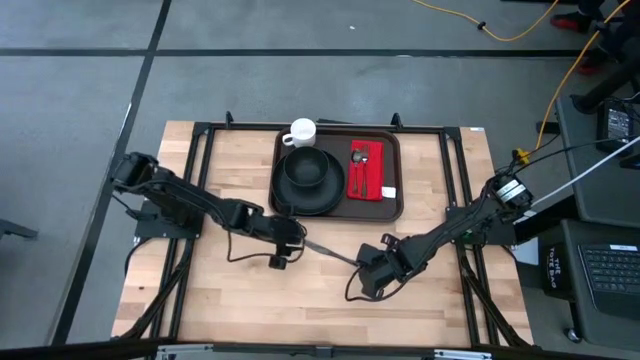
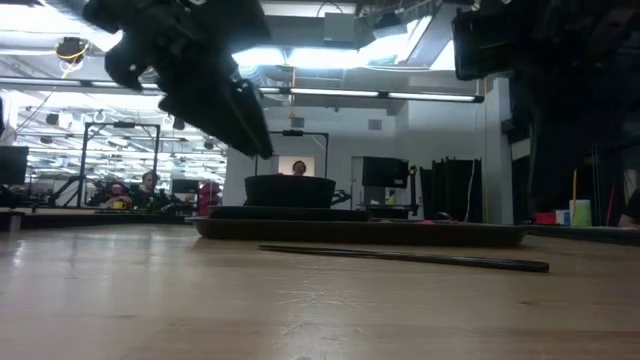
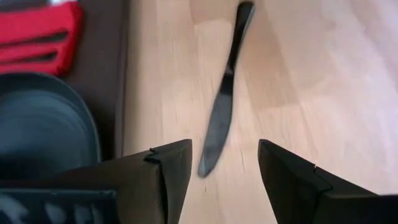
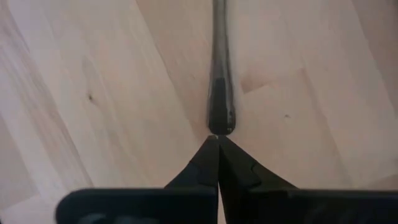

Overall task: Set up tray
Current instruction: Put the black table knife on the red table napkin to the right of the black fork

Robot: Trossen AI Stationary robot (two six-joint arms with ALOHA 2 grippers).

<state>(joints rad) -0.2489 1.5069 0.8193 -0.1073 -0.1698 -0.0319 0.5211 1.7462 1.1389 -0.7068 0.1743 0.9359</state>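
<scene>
One knife [image 3: 224, 102] (flat on table [image 1: 240, 300]), one tray [image 1: 392, 205].

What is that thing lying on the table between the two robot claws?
A dark table knife, flat on the wooden table, between the left gripper and right gripper; the high view shows it.

The surface [image 1: 200, 300] is pale wood planking inside a black frame. Toward twelve o'clock, the dark brown tray [image 1: 392, 205] lies flat on it. A dark table knife [image 1: 328, 249] lies on bare wood just toward six o'clock of the tray, its length slanting from about ten to four o'clock.
</scene>
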